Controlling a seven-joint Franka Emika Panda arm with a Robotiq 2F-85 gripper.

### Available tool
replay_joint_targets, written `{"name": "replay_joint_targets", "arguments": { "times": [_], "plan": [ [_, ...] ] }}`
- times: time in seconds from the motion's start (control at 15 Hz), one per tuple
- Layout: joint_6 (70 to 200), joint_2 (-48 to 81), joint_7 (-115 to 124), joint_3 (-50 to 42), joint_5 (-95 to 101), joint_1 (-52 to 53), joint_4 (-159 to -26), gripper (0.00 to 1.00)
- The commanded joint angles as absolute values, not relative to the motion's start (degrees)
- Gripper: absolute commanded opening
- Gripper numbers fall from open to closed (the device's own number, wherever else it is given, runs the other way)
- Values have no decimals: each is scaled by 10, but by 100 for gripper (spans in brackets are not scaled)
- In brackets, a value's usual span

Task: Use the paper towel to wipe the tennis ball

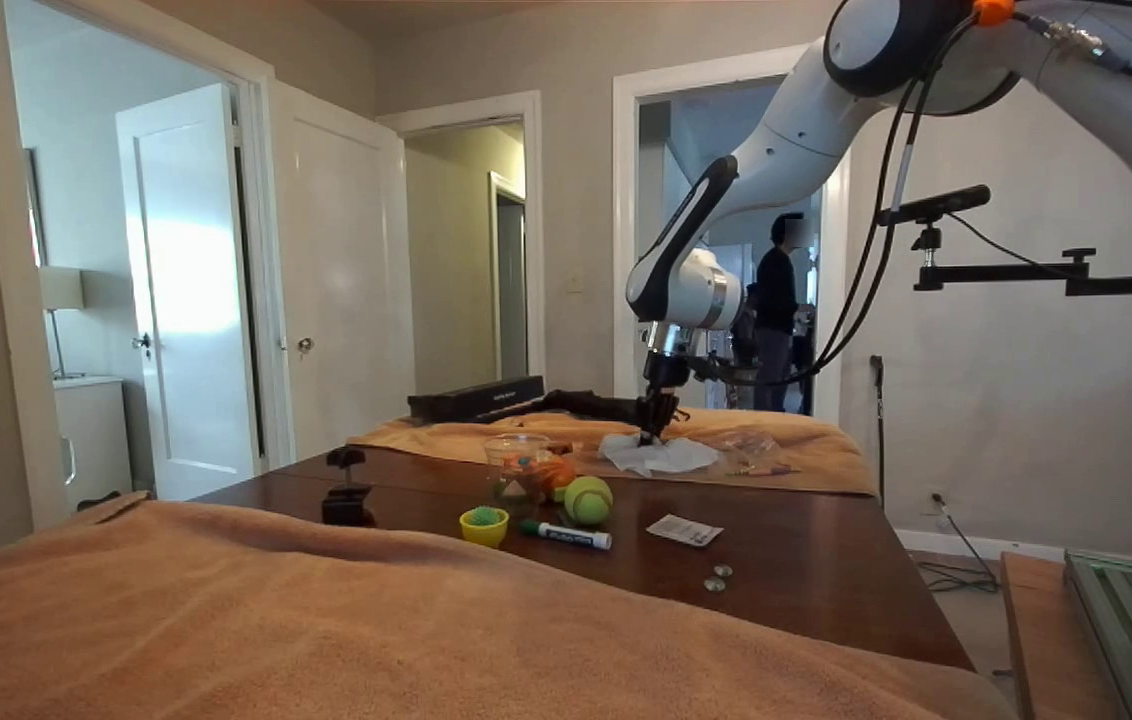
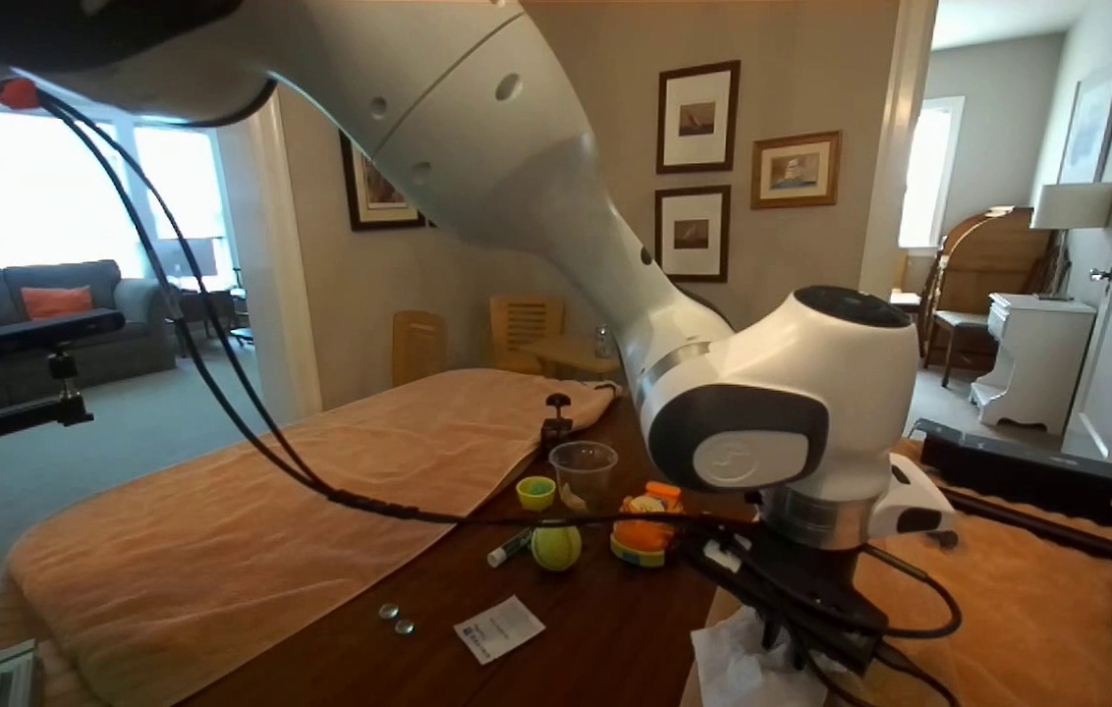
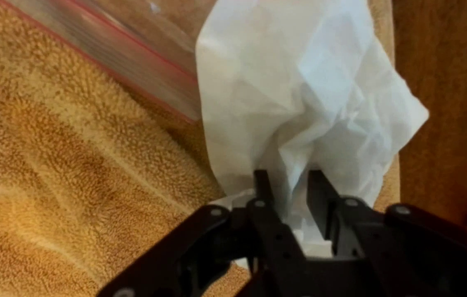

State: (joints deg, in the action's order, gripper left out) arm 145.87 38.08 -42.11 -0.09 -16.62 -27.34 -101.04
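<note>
The white crumpled paper towel lies spread on the orange cloth by the table's edge, in both exterior views (image 1: pixel 683 457) (image 2: pixel 735 660) and in the wrist view (image 3: pixel 250 86). My gripper (image 3: pixel 287 175) points down over it, also seen in an exterior view (image 1: pixel 647 440). The fingers are part open, one on each side of a raised fold of the towel. There is a gap between fingers and fold; whether the tips touch the towel is unclear. The yellow-green tennis ball (image 1: pixel 588 500) rests on the dark table, apart from the towel, also seen in an exterior view (image 2: pixel 556 548).
Beside the ball are a green-and-white marker (image 1: pixel 571 536), an orange toy (image 2: pixel 647 535), a clear cup (image 2: pixel 583 473) and a small yellow cup (image 1: pixel 483 528). A white card (image 1: pixel 684 530) and glass beads (image 1: pixel 715 584) lie nearby. A clear zip bag (image 3: pixel 147 53) lies against the towel.
</note>
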Motion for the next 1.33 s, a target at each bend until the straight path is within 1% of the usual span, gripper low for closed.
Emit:
{"name": "replay_joint_targets", "arguments": {
  "times": [0.0, 0.13, 0.27, 0.33, 0.4, 0.67, 0.87, 0.93, 1.07, 1.27],
  "plan": [
    [1480, 302, -419, 0, -149, -265, -1081, 62],
    [1485, 247, -396, -19, -132, -244, -1133, 74],
    [1455, 190, -365, -49, -86, -215, -1186, 90],
    [1445, 166, -345, -64, -58, -200, -1210, 96],
    [1421, 141, -325, -76, -27, -186, -1229, 99],
    [1340, 55, -255, -95, 97, -137, -1310, 100],
    [1328, -6, -280, -79, 127, -117, -1379, 100],
    [1331, 55, -273, -87, 99, -124, -1317, 100],
    [1330, 26, -273, -83, 106, -111, -1352, 100],
    [1330, 12, -275, -84, 108, -109, -1366, 100]
  ]
}}
